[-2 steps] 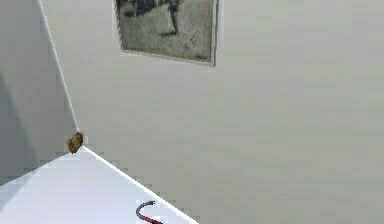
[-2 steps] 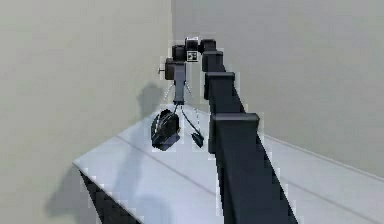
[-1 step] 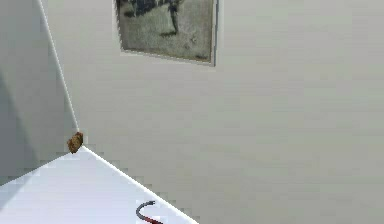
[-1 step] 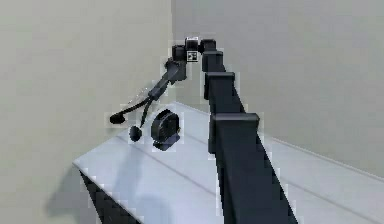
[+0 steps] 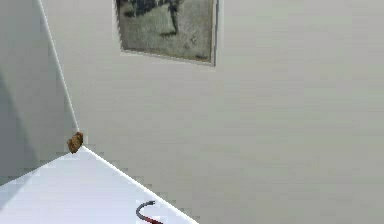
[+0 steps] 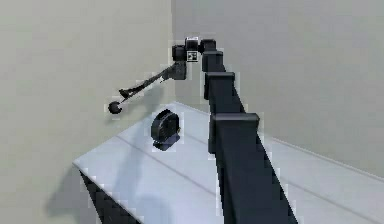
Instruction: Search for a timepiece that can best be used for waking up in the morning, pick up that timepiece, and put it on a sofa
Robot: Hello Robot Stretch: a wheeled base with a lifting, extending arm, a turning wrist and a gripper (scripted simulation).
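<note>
Search looks finished: a dark round timepiece (image 6: 165,130) (an alarm clock, by its shape) stands on the white desk (image 6: 135,178), at middle left of the arm side view. The gripper (image 6: 124,99) hangs up and left of it against bare wall, holding nothing; how its fingers are set cannot be told. Picking up is not yet done, and the carry to a sofa is all left.

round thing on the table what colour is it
The round thing is black; arm side view.
</note>
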